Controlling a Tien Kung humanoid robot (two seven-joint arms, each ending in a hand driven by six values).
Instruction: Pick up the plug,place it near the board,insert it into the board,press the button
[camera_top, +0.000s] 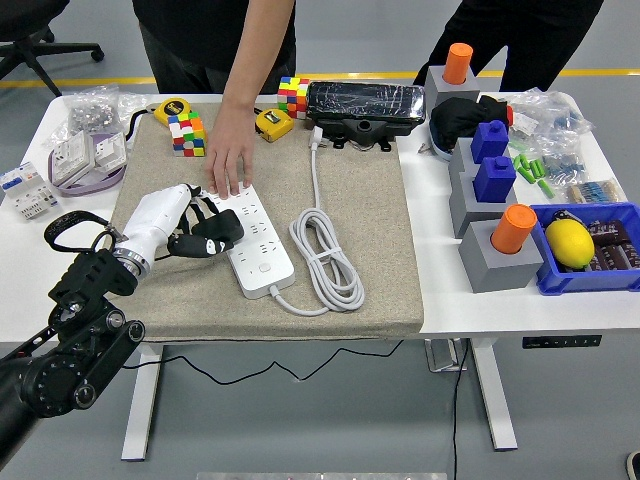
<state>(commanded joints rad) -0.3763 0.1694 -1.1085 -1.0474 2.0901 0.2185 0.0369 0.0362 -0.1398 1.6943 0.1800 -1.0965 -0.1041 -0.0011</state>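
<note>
Head view of the tabletop (480, 305). The left hand (205, 232) enters from the lower left of the frame and lies at the left edge of the white power board (252, 240), its dark fingers (222, 228) curled around a black plug (218, 245), which sits just beside the board's left rim, near its middle sockets; whether the pins are over a socket cannot be told. The right hand is out of view. A person's hand (230, 160) presses flat on the upper end of the board, steadying it. The step in hand appears to be bringing the plug to the board before insertion. To do it well, the plug should probably be kept level, its pins turned to match a socket, and lowered straight down without dragging the board sideways on the beige mat (370, 250); the round button (265, 268) near the board's lower end should stay uncovered for the later press. The board's white cable (325, 255) lies coiled to its right, clear of the hand. Counts: one board, one plug, one coiled cable, two colour cubes (186, 133) at upper left and upper centre, two yellow tape measures (272, 123), two orange cylinders (514, 228), two blue blocks (494, 175), one lemon (570, 243) in a blue bin (540, 283) at right.
</note>
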